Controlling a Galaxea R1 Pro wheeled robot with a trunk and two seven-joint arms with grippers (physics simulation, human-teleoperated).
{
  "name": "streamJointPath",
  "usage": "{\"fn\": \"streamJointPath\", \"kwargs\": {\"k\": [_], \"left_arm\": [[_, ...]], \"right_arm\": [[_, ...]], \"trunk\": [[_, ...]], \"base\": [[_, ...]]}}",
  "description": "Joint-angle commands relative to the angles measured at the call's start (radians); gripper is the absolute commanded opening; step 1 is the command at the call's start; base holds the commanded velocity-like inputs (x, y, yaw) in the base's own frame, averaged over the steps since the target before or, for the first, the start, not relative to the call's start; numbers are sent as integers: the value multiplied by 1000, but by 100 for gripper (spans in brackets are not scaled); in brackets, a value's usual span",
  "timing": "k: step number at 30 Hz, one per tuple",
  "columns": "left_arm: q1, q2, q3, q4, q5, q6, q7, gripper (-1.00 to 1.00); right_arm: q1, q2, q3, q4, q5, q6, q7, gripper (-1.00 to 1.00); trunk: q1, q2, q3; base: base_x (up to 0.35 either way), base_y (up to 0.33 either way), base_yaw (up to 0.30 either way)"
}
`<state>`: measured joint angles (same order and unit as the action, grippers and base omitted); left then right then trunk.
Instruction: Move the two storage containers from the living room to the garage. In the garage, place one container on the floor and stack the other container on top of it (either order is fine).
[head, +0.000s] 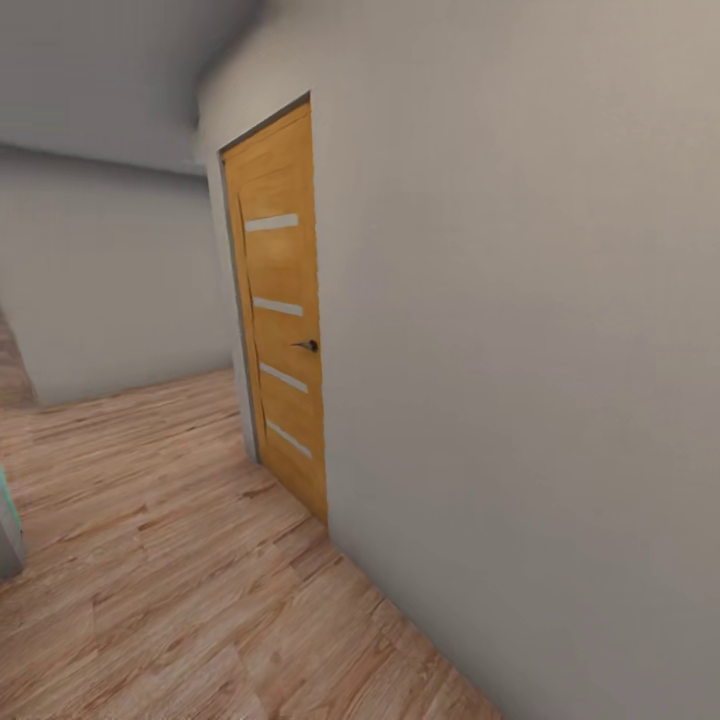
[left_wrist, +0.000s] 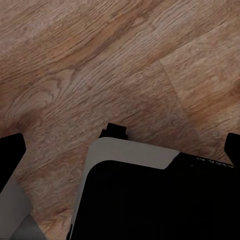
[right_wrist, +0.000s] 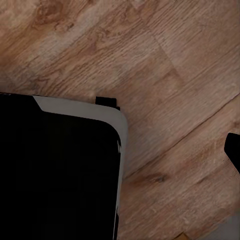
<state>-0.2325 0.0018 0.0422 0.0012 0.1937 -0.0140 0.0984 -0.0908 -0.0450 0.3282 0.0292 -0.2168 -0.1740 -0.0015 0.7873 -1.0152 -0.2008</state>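
The two storage containers are out of view. I am in a narrow grey hallway, with an orange wooden door (head: 280, 320) ahead in the right-hand wall. My left gripper (left_wrist: 125, 150) is open over the wood plank floor (left_wrist: 100, 65), its black fingertips (left_wrist: 11, 155) far apart with nothing between them. One black fingertip (right_wrist: 233, 150) of my right gripper sits at the edge of the right wrist view, above the same wood floor (right_wrist: 165, 75), and it holds nothing.
A grey wall (head: 520, 350) runs close along my right. A far wall (head: 100, 270) closes the hallway ahead. Pale wood flooring (head: 150, 560) stretches forward and left. A teal-grey edge (head: 8, 530) shows at the far left. My black, grey-rimmed base (left_wrist: 130, 150) lies under both wrists.
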Motion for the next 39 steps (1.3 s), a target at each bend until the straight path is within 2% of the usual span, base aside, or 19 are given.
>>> {"fn": "streamJointPath", "kwargs": {"k": [1, 39], "left_arm": [[-1, -2, 4, 0, 4, -1, 1, 100], [-1, -13, 4, 0, 3, -2, 1, 100]], "right_arm": [[-1, 0, 9, 3, -9, -6, 0, 100], [-1, 13, 4, 2, -14, -6, -5, 100]], "trunk": [[0, -1, -1], [0, -1, -1]], "base": [[7, 0, 300], [0, 0, 300]]}}
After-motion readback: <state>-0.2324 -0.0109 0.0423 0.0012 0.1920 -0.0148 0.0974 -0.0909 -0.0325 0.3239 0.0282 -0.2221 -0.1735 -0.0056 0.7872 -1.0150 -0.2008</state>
